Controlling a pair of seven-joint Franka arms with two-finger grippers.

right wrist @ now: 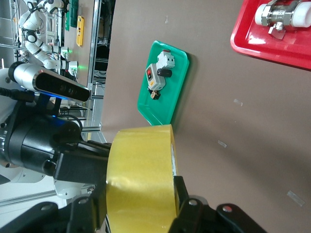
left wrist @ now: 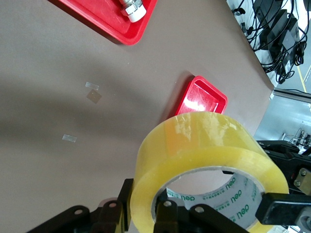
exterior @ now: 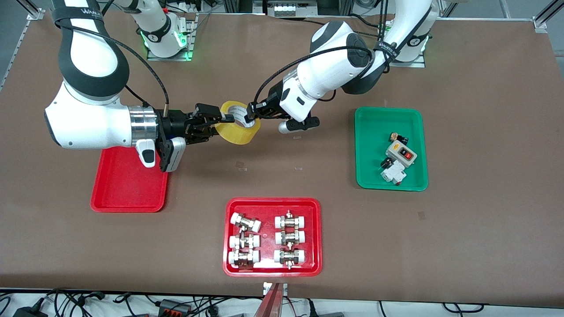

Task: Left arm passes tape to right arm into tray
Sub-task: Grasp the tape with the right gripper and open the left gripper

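Note:
The yellow tape [exterior: 238, 127] hangs in the air over the middle of the table, held from both ends. My left gripper [exterior: 252, 112] is shut on the roll's wall, one finger inside the core and one outside, as the left wrist view shows around the tape [left wrist: 194, 141] at the left gripper [left wrist: 146, 201]. My right gripper [exterior: 222, 118] is shut across the roll's two flat faces; in the right wrist view the tape [right wrist: 141, 160] fills the right gripper [right wrist: 138, 204]. The plain red tray [exterior: 128, 185] lies under the right arm's wrist, toward that arm's end of the table.
A red tray of white-capped metal fittings [exterior: 273, 203] sits near the front camera's edge. A green tray [exterior: 370, 145] holding a switch box and small parts lies toward the left arm's end. Brown mat covers the table between them.

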